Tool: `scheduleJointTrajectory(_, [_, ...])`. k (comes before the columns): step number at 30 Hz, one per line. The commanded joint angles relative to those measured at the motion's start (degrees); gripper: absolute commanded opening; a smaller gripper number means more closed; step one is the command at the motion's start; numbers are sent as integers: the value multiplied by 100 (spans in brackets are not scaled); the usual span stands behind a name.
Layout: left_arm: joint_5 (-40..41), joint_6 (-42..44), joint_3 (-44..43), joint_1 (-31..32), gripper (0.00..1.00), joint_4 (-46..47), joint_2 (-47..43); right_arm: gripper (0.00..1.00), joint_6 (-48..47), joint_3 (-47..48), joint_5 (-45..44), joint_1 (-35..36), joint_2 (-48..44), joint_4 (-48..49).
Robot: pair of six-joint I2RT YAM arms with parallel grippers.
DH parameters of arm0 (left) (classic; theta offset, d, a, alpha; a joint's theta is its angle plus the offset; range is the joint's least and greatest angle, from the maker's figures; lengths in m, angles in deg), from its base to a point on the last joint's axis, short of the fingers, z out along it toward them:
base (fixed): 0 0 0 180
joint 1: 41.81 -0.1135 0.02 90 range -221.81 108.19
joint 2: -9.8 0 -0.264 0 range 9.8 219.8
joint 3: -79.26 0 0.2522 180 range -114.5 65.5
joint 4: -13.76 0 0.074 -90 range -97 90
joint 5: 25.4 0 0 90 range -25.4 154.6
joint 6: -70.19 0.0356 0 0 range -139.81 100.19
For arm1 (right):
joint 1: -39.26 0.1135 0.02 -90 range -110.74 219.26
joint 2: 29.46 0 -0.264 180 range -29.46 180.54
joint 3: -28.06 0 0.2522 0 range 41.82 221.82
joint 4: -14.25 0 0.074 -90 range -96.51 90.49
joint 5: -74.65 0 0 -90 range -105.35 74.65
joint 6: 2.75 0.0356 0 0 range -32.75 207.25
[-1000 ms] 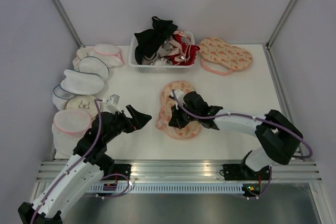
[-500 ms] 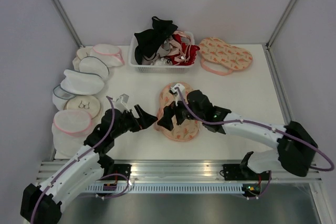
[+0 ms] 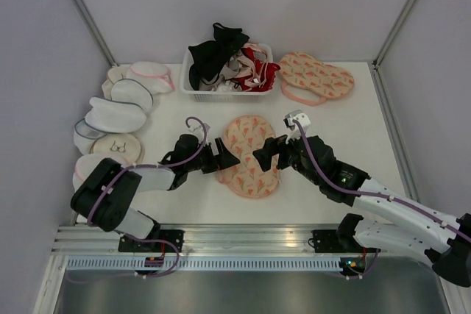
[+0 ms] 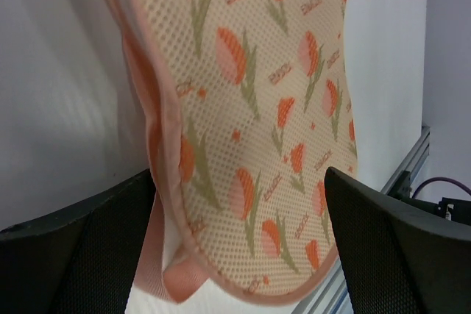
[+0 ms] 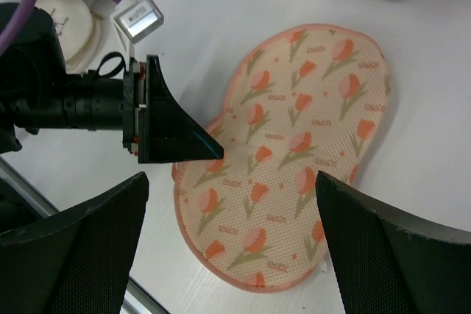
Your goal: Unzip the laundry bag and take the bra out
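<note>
Top external view: the right pincer (image 3: 266,151), clamped a second ago on the laundry bag (image 3: 250,156), has let go and stands wide open just right of it, gripping nothing. The left pincer (image 3: 229,159), also wide open and empty, has swung in to the bag's left edge, whose pink trim (image 4: 165,182) the left wrist view shows lying between its fingers (image 4: 73,255). The bag now lies flat at mid-desk (image 3: 346,130), a two-lobed pouch of peach honeycomb mesh printed with small red-and-green motifs. No opening shows and the bra is not to be seen, so it is likely still inside; unzipping appears yet to begin, the release suggesting a fresh grip is being sought.
</note>
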Motion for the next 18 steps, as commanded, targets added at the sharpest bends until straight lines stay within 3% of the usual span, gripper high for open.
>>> scheduleJointTrajectory(1, [-378,294,-300,-1,100,801,646,98,106,-161,-359,13,-287,-272])
scheduleJointTrajectory(4, [-851,241,-721,34,96,933,1294,98,106,-232,-447,13,-331,-290])
scheduleJointTrajectory(7, [-1133,163,-1030,131,81,1082,1840,98,114,-346,-465,4,-357,-211])
scheduleJointTrajectory(10, [-1275,-83,-1092,122,38,1540,2158,97,132,-407,-509,4,-349,-220])
scheduleJointTrajectory(11, [-1301,-93,-1136,122,11,1531,2211,97,132,-425,-500,4,-340,-220])
scheduleJointTrajectory(12, [-1319,-93,-1206,122,2,1496,2229,96,132,-442,-465,4,-348,-237])
scheduleJointTrajectory(16, [-1250,-22,-1224,18,2,1339,1958,96,141,-504,-456,4,-401,-264])
scheduleJointTrajectory(18, [-1091,92,-1294,-123,2,832,1484,96,141,-539,-456,13,-471,-264])
